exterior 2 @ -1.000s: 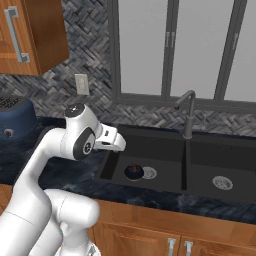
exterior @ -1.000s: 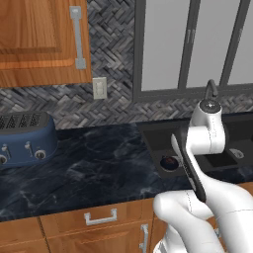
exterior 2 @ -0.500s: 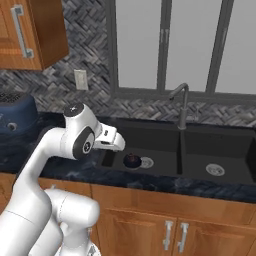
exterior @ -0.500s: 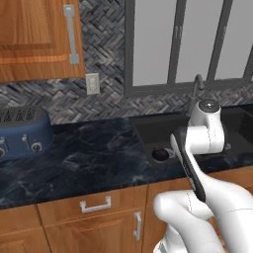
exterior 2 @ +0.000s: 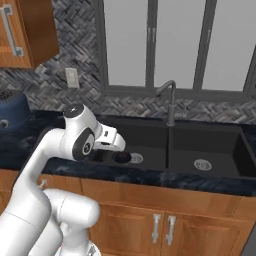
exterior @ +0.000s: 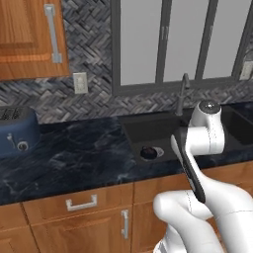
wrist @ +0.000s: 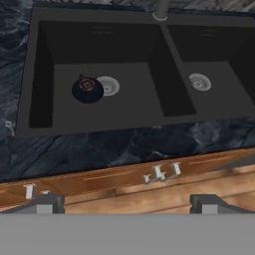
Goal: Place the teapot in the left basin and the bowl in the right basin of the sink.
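Kitchen, dark marbled counter (exterior: 84, 158) under a herringbone backsplash, wood cabinets below.

Left base view: we list the sink (exterior: 148, 129) set into the counter, the teapot (exterior: 147, 151) standing on the floor of the left basin (exterior: 143, 136) just beside its drain, a grey faucet (exterior: 182, 94) behind, and a blue toaster (exterior: 17, 131) well apart at the far left. The arm's white elbow stands in front of the sink.

Right base view: we list both compartments, the left basin holding the teapot (exterior 2: 122, 157), the right basin (exterior 2: 205, 147) bare but for its silver drain. The hand hangs back in front of the counter, well away from the teapot.

Hand view: we look down on the teapot (wrist: 87, 89), upright, touching nothing but the basin floor. The gripper (wrist: 127, 203) has its fingertips far apart at the frame's bottom, spread wide and carrying nothing.

Step in hand, as we judge it: teapot placed; the bowl half remains. We cannot locate the bowl from here, so the next move calls for finding it first, then carrying it to the right basin.
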You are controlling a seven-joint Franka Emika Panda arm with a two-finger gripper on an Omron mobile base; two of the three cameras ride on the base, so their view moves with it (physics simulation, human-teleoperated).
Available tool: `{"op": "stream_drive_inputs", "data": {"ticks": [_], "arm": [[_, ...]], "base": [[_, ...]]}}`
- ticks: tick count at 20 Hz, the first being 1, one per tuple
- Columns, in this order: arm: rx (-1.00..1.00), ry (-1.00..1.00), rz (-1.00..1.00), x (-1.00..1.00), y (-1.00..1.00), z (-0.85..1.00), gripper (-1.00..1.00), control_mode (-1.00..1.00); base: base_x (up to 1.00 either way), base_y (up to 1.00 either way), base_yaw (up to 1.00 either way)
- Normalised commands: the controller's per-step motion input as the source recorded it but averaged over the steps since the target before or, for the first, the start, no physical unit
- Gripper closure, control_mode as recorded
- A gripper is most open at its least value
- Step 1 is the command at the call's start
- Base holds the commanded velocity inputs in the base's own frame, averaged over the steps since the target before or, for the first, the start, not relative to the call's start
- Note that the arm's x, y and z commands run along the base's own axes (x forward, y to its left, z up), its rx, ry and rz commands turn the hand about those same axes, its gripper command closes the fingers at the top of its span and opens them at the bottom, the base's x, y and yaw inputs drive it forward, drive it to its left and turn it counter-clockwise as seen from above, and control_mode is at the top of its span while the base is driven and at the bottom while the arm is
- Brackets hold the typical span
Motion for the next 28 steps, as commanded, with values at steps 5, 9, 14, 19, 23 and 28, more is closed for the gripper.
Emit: {"op": "stream_drive_inputs", "data": {"ticks": [5,9,14,19,23,28], "arm": [[0.0,0.0,0.0,0.0,0.0,0.0,-1.0,1.0],[0.0,0.0,0.0,0.0,0.0,0.0,-1.0,1.0],[0.0,0.0,0.0,0.0,0.0,0.0,-1.0,1.0],[0.0,0.0,0.0,0.0,0.0,0.0,-1.0,1.0],[0.0,0.0,0.0,0.0,0.0,0.0,-1.0,1.0],[0.0,0.0,0.0,0.0,0.0,0.0,-1.0,1.0]], "base": [[-0.14,-0.61,0.05],[-0.25,-0.62,0.05],[-0.22,-0.61,0.04],[-0.13,-0.58,0.03],[-0.09,-0.51,0.0],[-0.08,-0.5,0.0]]}}
